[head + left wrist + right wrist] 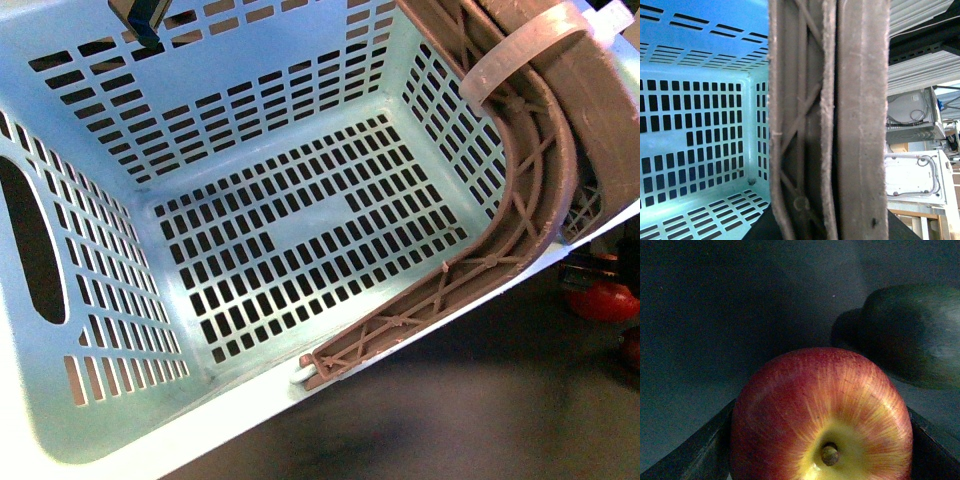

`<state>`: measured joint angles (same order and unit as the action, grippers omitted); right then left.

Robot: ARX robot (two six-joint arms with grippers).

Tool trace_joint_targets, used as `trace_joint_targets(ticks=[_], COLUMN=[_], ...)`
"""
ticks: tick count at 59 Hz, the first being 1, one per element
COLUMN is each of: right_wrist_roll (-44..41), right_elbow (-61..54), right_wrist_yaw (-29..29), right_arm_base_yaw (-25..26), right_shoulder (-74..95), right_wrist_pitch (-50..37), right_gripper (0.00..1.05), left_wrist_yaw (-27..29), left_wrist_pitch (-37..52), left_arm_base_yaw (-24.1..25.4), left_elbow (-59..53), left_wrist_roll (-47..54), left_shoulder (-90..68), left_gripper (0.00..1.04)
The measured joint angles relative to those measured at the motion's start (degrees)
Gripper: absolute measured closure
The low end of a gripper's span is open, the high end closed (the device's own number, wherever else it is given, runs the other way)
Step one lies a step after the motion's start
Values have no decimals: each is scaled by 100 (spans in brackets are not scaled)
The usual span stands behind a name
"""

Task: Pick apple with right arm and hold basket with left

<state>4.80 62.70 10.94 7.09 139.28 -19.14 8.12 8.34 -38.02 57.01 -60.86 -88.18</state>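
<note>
the right gripper (pixel 821 407) is clamping the apple (pixel 820 390) between its two dark fingers (pixel 692 455). one finger is pressing on each flank with no gap showing, so i am reading it as closed on the fruit. the apple is sitting deep between the jaws with its yellow stem dimple facing back toward the wrist. that is probably letting the fingers bear on the widest, roundest part, which would be keeping it from rolling out. i cannot tell whether it is resting on the dark surface (pixel 715 315) or hanging clear of it. a dark green object (pixel 915 335) is lying beyond the fingertips and off to one side, apart from the apple, so it is not crowding the grip.

the left gripper is showing its dark fingers at the bottom of its wrist view, standing on either side of the handles. the brown handles (pixel 830 120) are running straight past its wrist camera, pressed together and very close. in the front view the basket (pixel 120 440) is sitting tilted, its open mouth tipping toward the robot — this suggests the arm is holding it by those handles. a white zip tie (pixel 510 55) is looping around them, likely binding the pair so one grip is taking both. the apple is not in the basket — it is between the right fingers, off at the basket's far side.
</note>
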Motion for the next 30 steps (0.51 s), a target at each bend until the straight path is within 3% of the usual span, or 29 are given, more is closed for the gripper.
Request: trace_joint_targets(ticks=[16, 30], right_wrist_roll=[-251, -118], right_elbow=[-892, -1438], right_wrist_yaw=[-372, -914], right_arm_base_yaw=[249, 348], right_shoulder=[-1591, -3689], right_wrist_pitch=[-514, -271], right_gripper=[25, 25], left_wrist_yaw=[0, -2], left_wrist_pitch=[0, 0], left_arm_base_yaw=[0, 0], left_elbow=[0, 0], left_wrist_roll=[0, 0], left_shoulder=[0, 0], left_gripper=[90, 90])
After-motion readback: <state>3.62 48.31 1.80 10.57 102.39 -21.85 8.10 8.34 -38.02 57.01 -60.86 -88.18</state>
